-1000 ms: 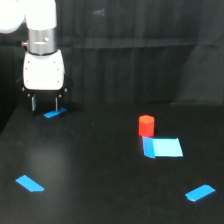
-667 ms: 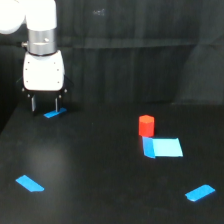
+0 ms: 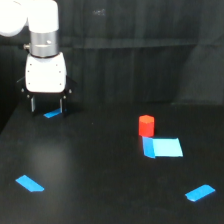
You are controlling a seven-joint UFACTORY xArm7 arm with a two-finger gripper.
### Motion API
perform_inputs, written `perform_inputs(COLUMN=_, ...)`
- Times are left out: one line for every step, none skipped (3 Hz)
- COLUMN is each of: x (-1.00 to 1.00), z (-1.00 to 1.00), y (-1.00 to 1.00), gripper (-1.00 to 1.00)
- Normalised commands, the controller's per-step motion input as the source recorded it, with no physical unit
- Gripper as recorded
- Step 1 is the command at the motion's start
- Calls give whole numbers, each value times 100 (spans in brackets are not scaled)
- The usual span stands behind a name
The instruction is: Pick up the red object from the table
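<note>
Only the arm slightly shifted since the earlier frames: block and patches all sitting in the same spots. Nearest the camera, at about 8 o'clock on the table (image 3: 100,170), a flat blue patch (image 3: 29,183) lying askew; at about 4 o'clock, a second slanted blue strip (image 3: 199,192). Farther back, toward 3 o'clock, a larger pale-blue rectangle (image 3: 162,147), with the red object (image 3: 146,125) standing upright at its far-left corner, touching or just overlapping that edge, untouched and well apart from the arm. Farther still, at about 10 o'clock, the gripper (image 3: 47,106) hanging just above the surface, released, its two dark fingers (image 3: 33,104) spread with a clear gap, holding nothing. Between and just under them, a small blue patch (image 3: 52,114), partly masked; contact with it impossible to judge. Fingertips dark against the black surface and hard to trace. Above, the white gripper housing and grey wrist (image 3: 45,45), with the upper arm cut off by the top and left edges. Behind everything, a black draped backdrop (image 3: 150,50), folds barely readable.
</note>
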Motion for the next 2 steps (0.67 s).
perform_inputs(x=54, z=-9, y=-6, gripper=100)
perform_inputs(x=60, z=7, y=-18, gripper=100)
